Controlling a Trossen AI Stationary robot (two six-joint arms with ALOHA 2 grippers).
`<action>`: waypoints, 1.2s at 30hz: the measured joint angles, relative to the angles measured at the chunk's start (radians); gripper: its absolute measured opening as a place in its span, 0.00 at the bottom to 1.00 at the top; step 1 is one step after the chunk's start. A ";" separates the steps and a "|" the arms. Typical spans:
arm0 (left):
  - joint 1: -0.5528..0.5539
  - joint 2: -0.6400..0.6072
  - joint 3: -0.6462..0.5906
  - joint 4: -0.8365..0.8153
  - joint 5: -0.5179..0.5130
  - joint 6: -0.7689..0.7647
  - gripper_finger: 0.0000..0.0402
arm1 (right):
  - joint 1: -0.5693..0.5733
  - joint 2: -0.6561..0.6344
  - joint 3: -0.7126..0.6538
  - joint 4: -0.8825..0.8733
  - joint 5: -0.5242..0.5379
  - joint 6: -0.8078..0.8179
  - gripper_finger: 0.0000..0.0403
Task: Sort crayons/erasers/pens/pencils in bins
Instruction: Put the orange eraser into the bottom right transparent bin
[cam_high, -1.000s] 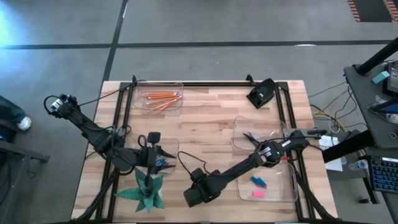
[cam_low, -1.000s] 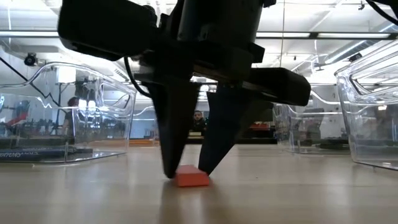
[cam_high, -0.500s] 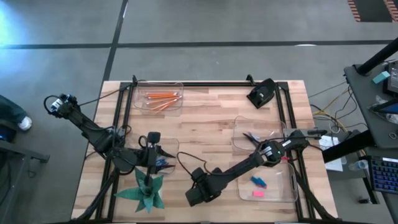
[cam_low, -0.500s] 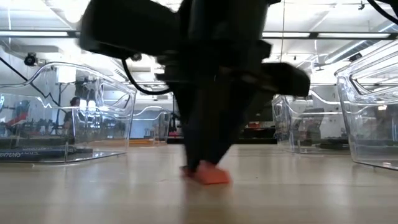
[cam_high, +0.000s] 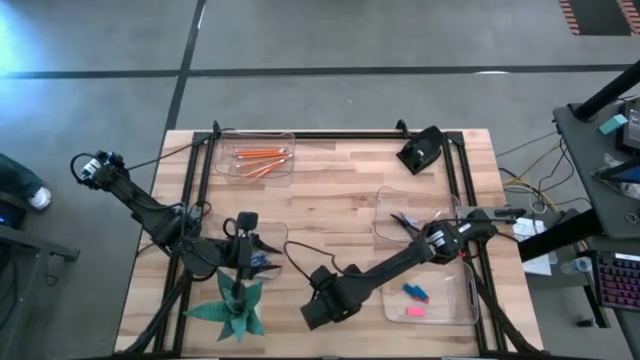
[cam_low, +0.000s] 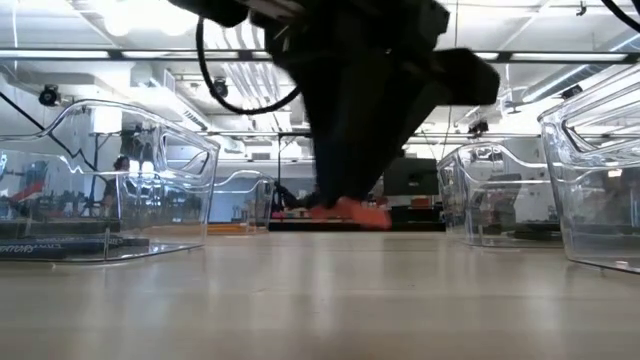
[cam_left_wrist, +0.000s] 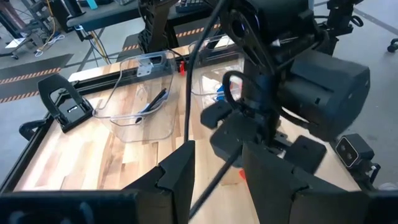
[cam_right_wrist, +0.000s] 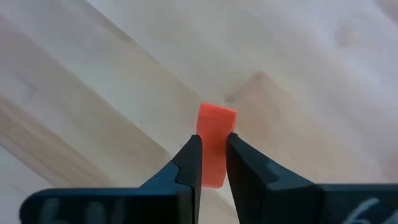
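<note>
Change: since a second ago the red eraser (cam_right_wrist: 214, 144) has left the table (cam_high: 330, 190); it lay on the wood between open fingers, and now it hangs clear of the surface in the right gripper (cam_right_wrist: 212, 163), whose arm has risen.
Right gripper: fingers clamped on the red eraser, one on each side, the block sticking out past the tips; in the low view the eraser (cam_low: 348, 211) is above the wood with a gap under it. From above, the gripper (cam_high: 322, 312) is at the table's near edge, left of the eraser bin.
Left gripper: its fingers (cam_left_wrist: 180, 174) stand apart with nothing between them; from above it (cam_high: 244, 254) waits near the table's near left corner, just above the plant.
Eraser bin: clear bin (cam_high: 464, 300) at the table's near right corner, holding a blue eraser (cam_high: 417, 293) and a pink eraser (cam_high: 414, 311).
Pen bin: clear bin (cam_high: 384, 228) just beyond the eraser bin, with dark pens (cam_high: 404, 220) inside.
Pencil bin: clear bin (cam_high: 288, 168) at the table's far left, with orange pencils (cam_high: 259, 157) in it.
Crayons: blue sticks (cam_high: 259, 263) under the left gripper, near the table's near left; whether they lie in a bin I cannot tell.
Plant: green leafy plant (cam_high: 233, 306) at the table's near left edge.
Black device: on the table's far right part (cam_high: 421, 150).
</note>
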 joint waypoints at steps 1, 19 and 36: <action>0.000 0.000 0.000 0.000 0.000 0.000 0.30 | 0.001 -0.006 0.000 -0.021 -0.002 0.000 0.13; 0.000 -0.004 0.000 -0.013 -0.004 -0.001 0.30 | 0.065 -0.281 -0.010 -0.348 0.070 -0.087 0.13; 0.001 -0.004 -0.001 0.096 -0.110 -0.001 0.30 | 0.276 -0.666 -0.597 -0.230 -0.067 0.100 0.13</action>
